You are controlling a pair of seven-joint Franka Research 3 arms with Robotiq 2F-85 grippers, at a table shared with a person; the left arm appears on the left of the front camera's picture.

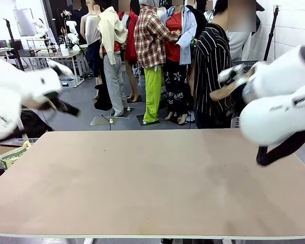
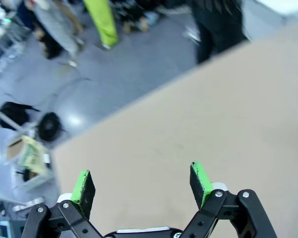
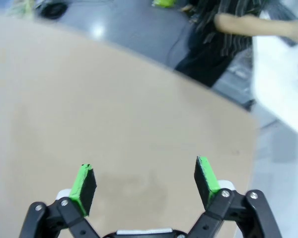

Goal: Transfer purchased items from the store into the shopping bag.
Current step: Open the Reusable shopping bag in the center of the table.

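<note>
Left gripper (image 2: 141, 186) and right gripper (image 3: 146, 183) hover above the tabletop (image 1: 152, 183), jaws spread, empty; best draw both back out of the way.

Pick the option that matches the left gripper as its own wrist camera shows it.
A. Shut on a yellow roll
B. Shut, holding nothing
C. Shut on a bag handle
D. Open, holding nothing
D: the left gripper has its green pads set wide apart, with the tabletop showing in the gap between them.
</note>
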